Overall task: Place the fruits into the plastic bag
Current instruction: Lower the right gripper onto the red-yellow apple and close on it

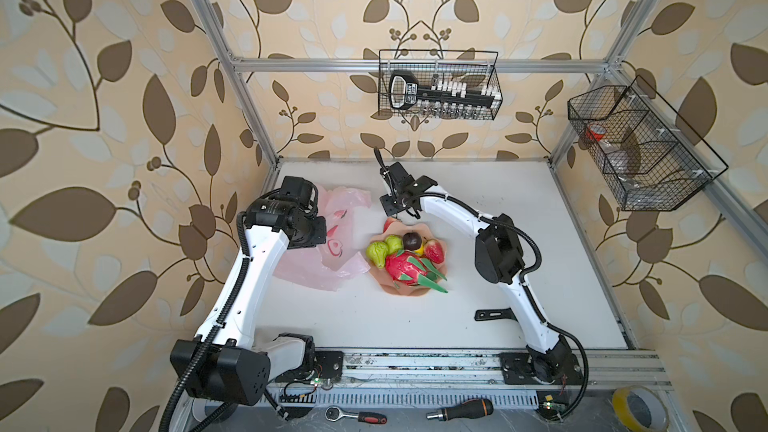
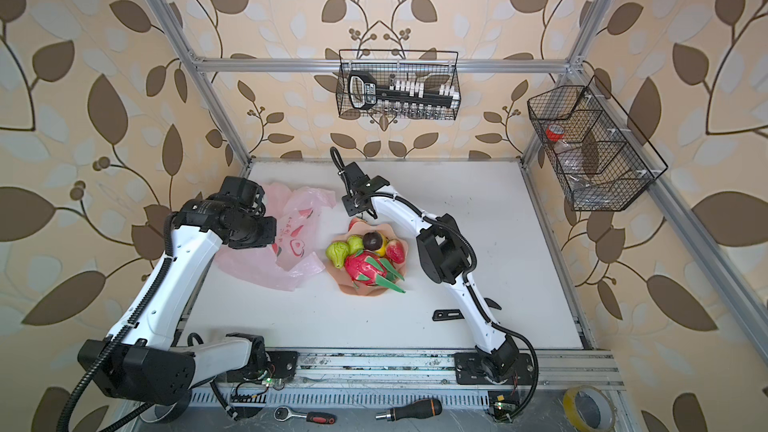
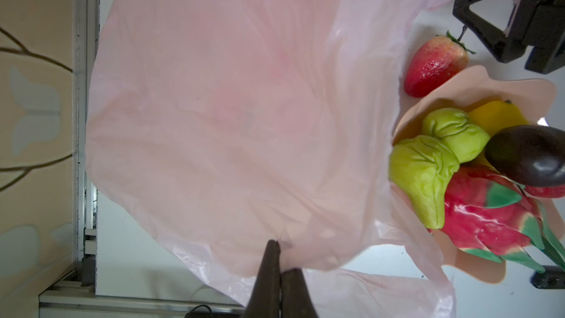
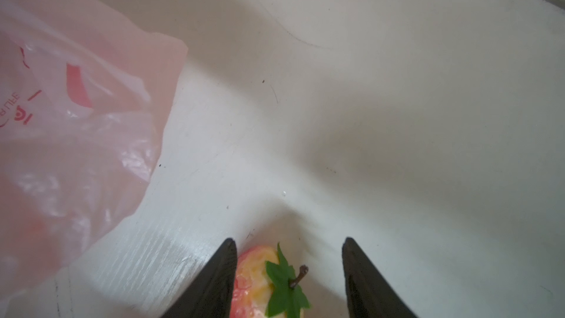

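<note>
Between the two black fingers of the right claw, which stand apart, lies a red toy strawberry with a green leaf cap and a short brown stem. One finger is right at the berry's side, though I cannot tell whether it touches. The other finger is clear of it, with bare white table in the gap. Both top views show this strawberry on the table under the claw, against the far rim of a peach-pink scalloped bowl. The bowl sits just behind the claw, toward its own arm.

Heaped in that bowl are a large pink-red dragon fruit with green scales, two green pears, a dark purple ball, a yellow fruit and a second strawberry.

The left claw has its fingers pressed together, clamped on a fold of a thin, translucent pale pink plastic bag. Crinkled film spreads out from the claw's tips and fills the space ahead of it. Just past the bag's edge, to one side of this claw, stands the bowl. The bag is near the right claw but apart from it. Every fruit in sight lies outside the bag.
</note>
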Robot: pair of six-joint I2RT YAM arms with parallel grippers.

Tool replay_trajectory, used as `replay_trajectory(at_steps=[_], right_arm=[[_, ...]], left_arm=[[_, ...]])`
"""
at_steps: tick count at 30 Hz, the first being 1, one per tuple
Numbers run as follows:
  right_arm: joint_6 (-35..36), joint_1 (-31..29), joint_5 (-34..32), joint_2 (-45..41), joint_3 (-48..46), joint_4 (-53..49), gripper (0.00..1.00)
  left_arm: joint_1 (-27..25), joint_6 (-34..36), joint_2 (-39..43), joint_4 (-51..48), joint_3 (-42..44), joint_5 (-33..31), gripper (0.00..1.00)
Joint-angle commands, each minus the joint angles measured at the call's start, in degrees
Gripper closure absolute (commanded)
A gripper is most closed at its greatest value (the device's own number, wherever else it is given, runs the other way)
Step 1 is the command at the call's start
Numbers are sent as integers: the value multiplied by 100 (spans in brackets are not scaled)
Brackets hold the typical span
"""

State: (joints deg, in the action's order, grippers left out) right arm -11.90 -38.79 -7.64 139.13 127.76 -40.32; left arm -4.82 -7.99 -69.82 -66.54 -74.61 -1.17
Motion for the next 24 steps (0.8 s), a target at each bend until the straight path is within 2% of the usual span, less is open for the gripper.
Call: replay_trajectory(at_steps=[1, 3, 6, 12, 24], right_arm=[[-18, 26, 308, -91, 13, -94, 35], [-14, 37, 391, 28, 164, -297, 27], [-5, 64, 601, 278, 388, -594, 20], [68, 74, 747, 696, 838, -1003, 17], [215, 76, 772, 1045, 1060, -1398, 12]], left_arm=[[-1, 54, 38, -23, 16, 125, 100], [2, 59, 39, -28, 23, 146, 100], [7, 51, 45, -34, 59, 174, 100], [3, 69, 65, -51, 102, 184, 100], [7, 86, 65, -36, 170, 256, 100]])
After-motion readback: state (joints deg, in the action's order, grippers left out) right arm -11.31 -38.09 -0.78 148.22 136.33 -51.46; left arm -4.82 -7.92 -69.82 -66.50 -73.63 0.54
